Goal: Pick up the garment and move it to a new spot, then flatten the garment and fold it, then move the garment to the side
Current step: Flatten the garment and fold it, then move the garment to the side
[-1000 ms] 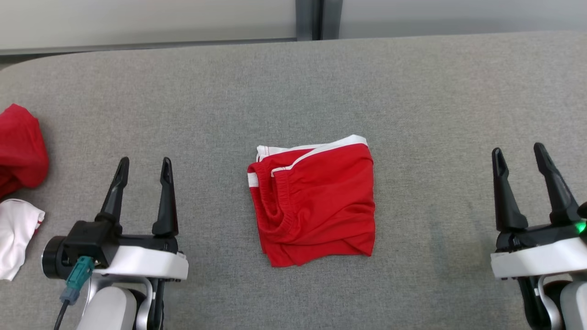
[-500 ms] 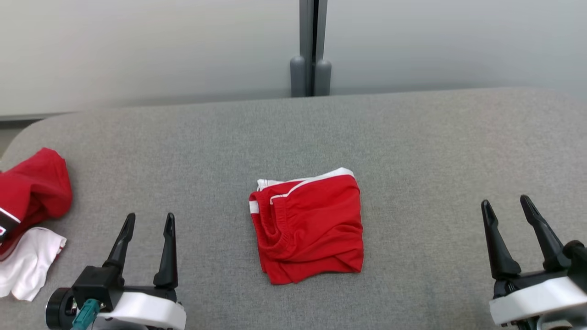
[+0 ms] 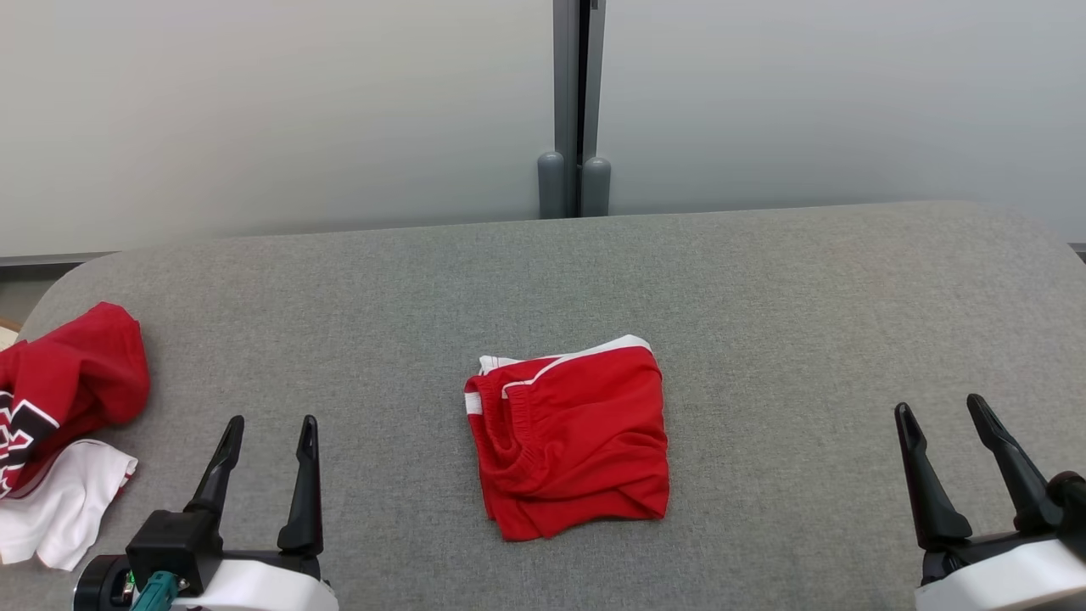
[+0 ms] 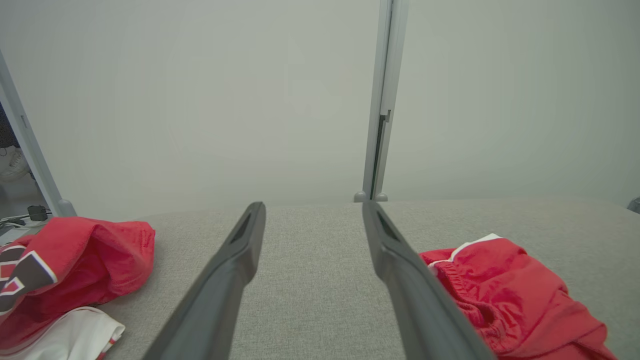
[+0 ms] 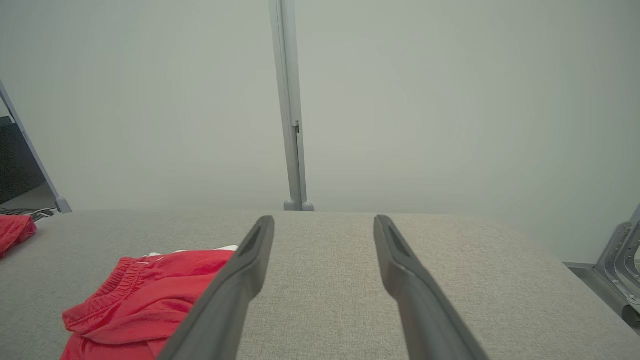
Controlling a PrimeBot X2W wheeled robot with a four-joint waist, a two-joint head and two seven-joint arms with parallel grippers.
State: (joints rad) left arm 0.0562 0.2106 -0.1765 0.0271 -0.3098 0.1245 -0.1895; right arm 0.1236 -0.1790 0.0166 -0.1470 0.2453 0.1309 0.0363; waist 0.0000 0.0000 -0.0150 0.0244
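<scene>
**Garment centred, both tools open**

The tabletop carries the red garment at mid-width, nearer the front edge, folded near-square with no clear long axis. It lies between and beyond both tools. The left tool is nearer than the right tool. Both stand open and empty. The garment's lower layers are hidden, and the clothing pile at the left edge is cut off.

Between the spread fingers lies grey table, the red garment right, a clothes pile left.
</scene>
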